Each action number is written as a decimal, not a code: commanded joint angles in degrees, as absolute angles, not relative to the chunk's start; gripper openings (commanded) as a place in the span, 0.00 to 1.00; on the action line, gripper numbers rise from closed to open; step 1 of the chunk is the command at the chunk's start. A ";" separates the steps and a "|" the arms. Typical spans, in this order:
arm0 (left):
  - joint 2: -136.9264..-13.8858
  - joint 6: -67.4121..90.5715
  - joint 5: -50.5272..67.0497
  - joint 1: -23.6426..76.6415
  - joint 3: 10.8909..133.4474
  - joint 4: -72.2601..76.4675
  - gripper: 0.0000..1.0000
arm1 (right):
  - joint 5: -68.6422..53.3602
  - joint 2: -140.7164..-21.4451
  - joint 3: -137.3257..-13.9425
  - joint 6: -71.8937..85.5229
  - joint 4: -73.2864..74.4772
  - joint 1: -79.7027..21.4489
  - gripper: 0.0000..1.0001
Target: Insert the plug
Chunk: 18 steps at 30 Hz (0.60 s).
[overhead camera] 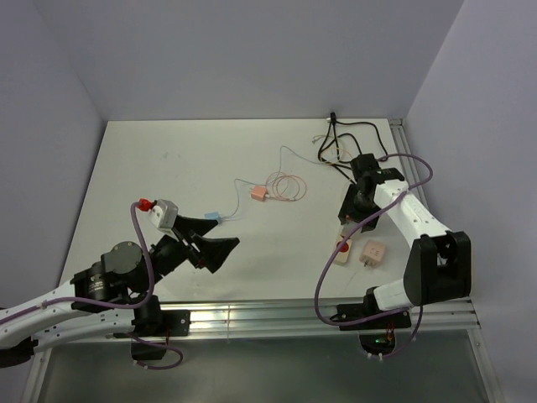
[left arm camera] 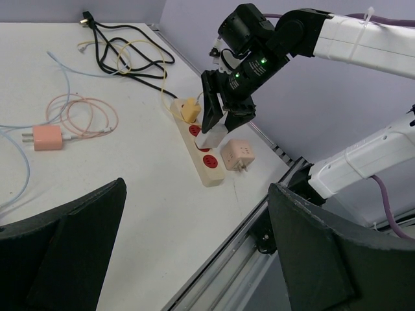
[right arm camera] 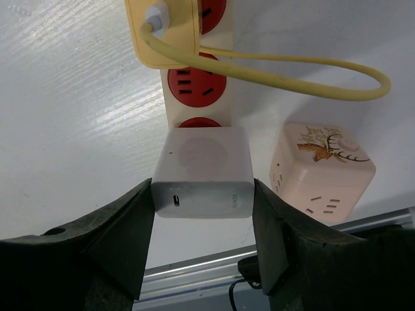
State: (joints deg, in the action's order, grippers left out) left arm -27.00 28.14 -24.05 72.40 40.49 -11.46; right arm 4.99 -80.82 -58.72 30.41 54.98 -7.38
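The white charger block (right arm camera: 202,172) sits pinched between the two fingers of the right claw (right arm camera: 202,217), which is closed flat against its opposite sides, directly above the cream power strip (left arm camera: 212,176) at a red socket (right arm camera: 198,87). Its prongs are hidden beneath it, so I cannot tell whether they have begun to enter. It looks a rigid, light shell of smooth plastic, likely slippery under a sideways load, so the broad flat sides are the sensible place to hold it, and the push should be straight down. Nothing here is a true container (the sockets come nearest): one end socket holds a yellow plug (right arm camera: 162,32) with its looping yellow cable (right arm camera: 311,71), while the neighbouring red one shows bare. A pink cube adapter (right arm camera: 321,172) lies on the surface just beside the strip. The left claw (overhead camera: 220,237) hangs wide open, holding nothing, well apart.
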 commanded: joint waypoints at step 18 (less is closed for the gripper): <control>-27.07 27.68 -22.85 72.33 42.63 -11.25 0.96 | 8.26 -85.77 -48.07 30.76 53.79 -10.28 0.00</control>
State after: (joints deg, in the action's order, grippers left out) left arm -26.50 28.14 -23.79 72.40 40.51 -11.88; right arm 8.75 -79.57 -55.05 31.38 51.29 -10.48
